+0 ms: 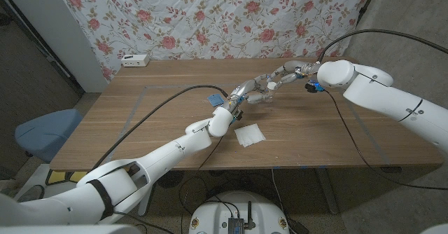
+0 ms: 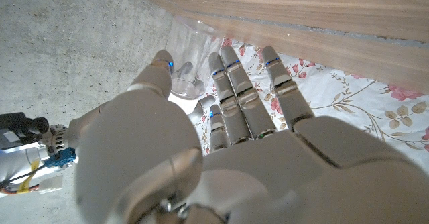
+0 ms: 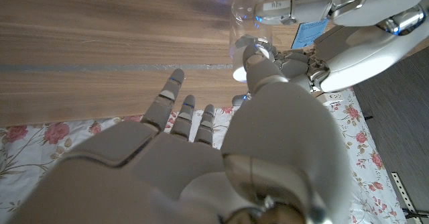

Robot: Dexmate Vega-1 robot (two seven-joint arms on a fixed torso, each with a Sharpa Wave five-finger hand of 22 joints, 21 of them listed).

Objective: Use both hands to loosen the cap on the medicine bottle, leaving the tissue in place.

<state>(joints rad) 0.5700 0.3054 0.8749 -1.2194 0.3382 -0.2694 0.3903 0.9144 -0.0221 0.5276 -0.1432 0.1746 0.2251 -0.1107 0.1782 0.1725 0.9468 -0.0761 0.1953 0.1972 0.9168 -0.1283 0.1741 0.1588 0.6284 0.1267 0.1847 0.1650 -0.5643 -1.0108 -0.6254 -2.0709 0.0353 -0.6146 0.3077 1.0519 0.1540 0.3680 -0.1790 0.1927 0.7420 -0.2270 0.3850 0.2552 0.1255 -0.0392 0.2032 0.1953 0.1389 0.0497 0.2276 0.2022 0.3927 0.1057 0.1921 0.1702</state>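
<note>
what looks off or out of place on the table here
The tissue lies alone near the table's front edge, away from the clear bottle. Both the left hand and right hand meet at the bottle. Nothing looks spilled or damaged.

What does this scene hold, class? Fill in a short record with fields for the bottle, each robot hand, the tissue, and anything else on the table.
bottle: clear medicine bottle, upright past the table's middle, between the two hands
left robot hand: at the bottle, thumb and fingers on either side of it; a firm grip cannot be told
right robot hand: reaching the bottle's top; its fingers apart in its wrist view
tissue: white tissue flat on the wooden table, apart from the bottle
other: white box at the far left corner
</note>
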